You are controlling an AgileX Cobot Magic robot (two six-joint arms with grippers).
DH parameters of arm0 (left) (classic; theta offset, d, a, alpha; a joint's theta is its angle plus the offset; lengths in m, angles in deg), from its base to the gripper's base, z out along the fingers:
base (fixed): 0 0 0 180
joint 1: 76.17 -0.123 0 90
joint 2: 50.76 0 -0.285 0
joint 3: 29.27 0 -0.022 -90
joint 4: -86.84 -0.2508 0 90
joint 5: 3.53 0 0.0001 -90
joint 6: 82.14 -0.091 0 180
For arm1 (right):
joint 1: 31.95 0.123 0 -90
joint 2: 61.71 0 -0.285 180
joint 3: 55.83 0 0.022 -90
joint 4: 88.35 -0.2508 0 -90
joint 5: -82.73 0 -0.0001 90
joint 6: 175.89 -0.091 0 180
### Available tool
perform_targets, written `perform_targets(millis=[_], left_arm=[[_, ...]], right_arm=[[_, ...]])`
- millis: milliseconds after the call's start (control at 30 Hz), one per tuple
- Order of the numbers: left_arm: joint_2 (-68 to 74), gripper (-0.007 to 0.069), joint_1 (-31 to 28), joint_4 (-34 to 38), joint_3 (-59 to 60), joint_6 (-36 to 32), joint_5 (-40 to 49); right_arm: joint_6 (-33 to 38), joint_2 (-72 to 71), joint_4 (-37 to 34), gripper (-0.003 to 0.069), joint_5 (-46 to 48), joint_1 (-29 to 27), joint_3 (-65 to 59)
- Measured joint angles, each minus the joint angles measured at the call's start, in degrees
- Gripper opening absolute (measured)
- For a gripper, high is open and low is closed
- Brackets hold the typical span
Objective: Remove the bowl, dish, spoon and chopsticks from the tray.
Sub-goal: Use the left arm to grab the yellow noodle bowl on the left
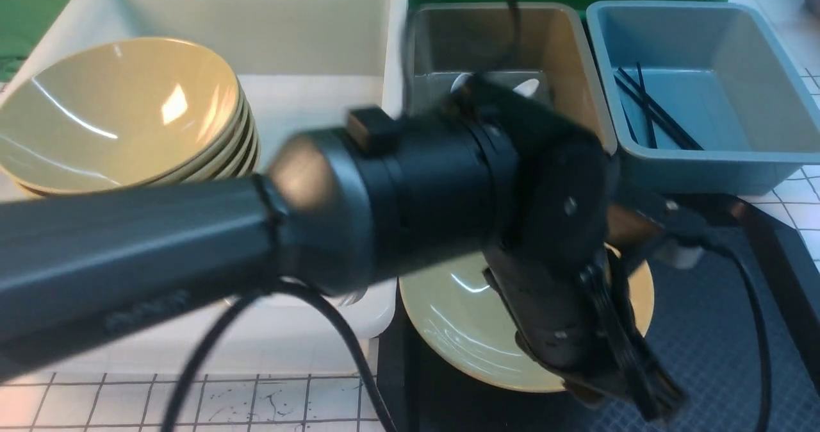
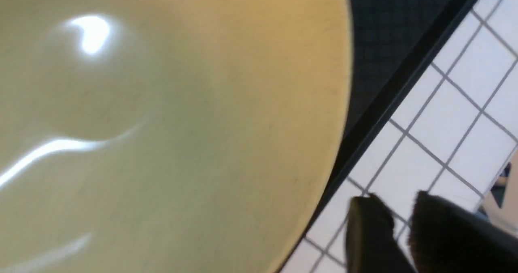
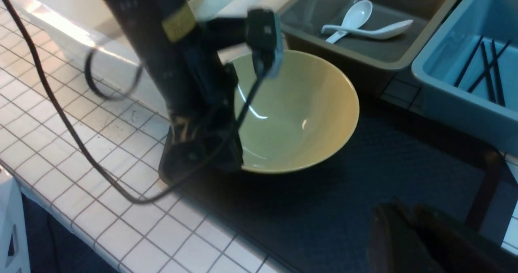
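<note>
Left claw (image 2: 394,202) narrowly parted, empty, just beside the bowl (image 2: 162,123) rim. Bowl removal apparently in hand; next requires a secure rim grip.

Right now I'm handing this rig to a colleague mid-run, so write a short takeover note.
Left tool: slightly open, empty, beside the rim of the bowl.
Right tool: shut, empty, over the tray.
The bowl sits on the tray; two spoons lie in the grey bin, chopsticks in the blue bin.
Done: spoon and chopsticks off the tray.
Left: the bowl, probably onto the stacked bowls in the white bin; a white dish is partly visible in that bin.
</note>
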Motion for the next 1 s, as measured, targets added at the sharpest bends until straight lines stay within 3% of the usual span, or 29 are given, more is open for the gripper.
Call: perform_targets(millis=[33, 67, 133, 167, 233, 300, 400, 467, 600, 767, 1000], left_arm=[[0.17, 0.0222, 0.00, -0.08, 0.05, -0.16, -0.44], [0.78, 0.0317, 0.00, -0.51, 0.10, -0.82, -2.53], [1.14, 0.0368, -0.05, -1.03, 0.10, -1.02, -3.37], [1.92, 0.0440, -0.06, -1.98, 0.10, -1.16, -4.37], [3.12, 0.0507, -0.06, -3.48, 0.10, -1.22, -4.91], [5.04, 0.0544, -0.06, -5.75, 0.10, -1.22, -5.13], [8.78, 0.0536, -0.06, -10.16, 0.10, -1.22, -5.52], [10.09, 0.0498, -0.06, -12.34, 0.10, -1.09, -5.79], [10.61, 0.0256, 0.36, -15.78, -0.01, 0.19, -7.48], [6.74, 0.0055, 1.38, -19.66, -0.28, 0.53, -6.81], [-0.86, 0.0017, 8.85, -13.54, -0.45, 2.43, -6.10]], right_arm=[[0.00, 0.00, 0.00, 0.0067, 0.00, 0.00, 0.00], [0.00, -0.11, 0.00, 0.0068, 0.00, 0.00, 0.00], [0.00, -0.11, 0.00, 0.0068, 0.00, 0.00, 0.00], [0.00, -0.11, 0.00, 0.0069, 0.00, 0.00, 0.00], [0.00, -0.11, -0.07, 0.0069, 0.00, 0.00, 0.00], [0.00, -0.11, -0.07, 0.0069, 0.00, 0.00, 0.00], [0.00, -0.11, -0.07, 0.0069, 0.00, 0.00, 0.00], [0.00, -0.11, -0.07, 0.0071, 0.00, 0.00, 0.00], [0.13, -0.11, -0.07, 0.0073, 0.00, 0.00, 0.00], [0.13, -0.11, -0.02, 0.0077, 0.00, 0.00, 0.00], [0.13, -0.11, 0.09, 0.0078, 0.00, 0.00, 0.00]])
